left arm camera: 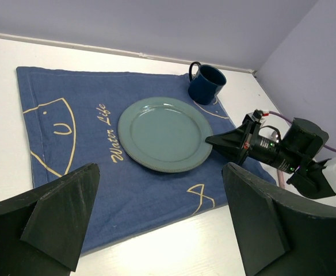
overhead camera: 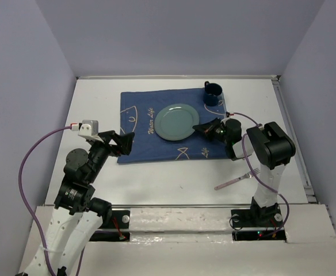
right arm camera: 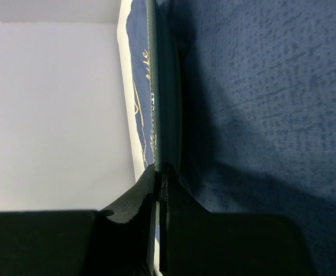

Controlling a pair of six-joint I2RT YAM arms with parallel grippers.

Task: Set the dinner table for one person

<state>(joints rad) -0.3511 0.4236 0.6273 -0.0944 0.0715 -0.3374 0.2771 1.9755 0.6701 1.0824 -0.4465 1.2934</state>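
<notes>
Your left claw (overhead camera: 123, 144) spread open at the near left corner of the placemat (overhead camera: 142, 146), fork (overhead camera: 234, 181) on the dinner table (overhead camera: 156, 184) toward its near right corner, your right claw (overhead camera: 205, 129) clamped on the right rim of the plate (overhead camera: 174, 122) mid-placemat, mug (overhead camera: 212, 95) at the placemat's far right corner.

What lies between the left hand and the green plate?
Only the blue placemat with its Water Life lettering separates the left hand and the green plate; the top view shows it.

1 table (overhead camera: 156, 178), 1 placemat (overhead camera: 138, 125), 1 plate (overhead camera: 176, 122), 1 mug (overhead camera: 212, 94), 1 fork (overhead camera: 235, 181)
</notes>
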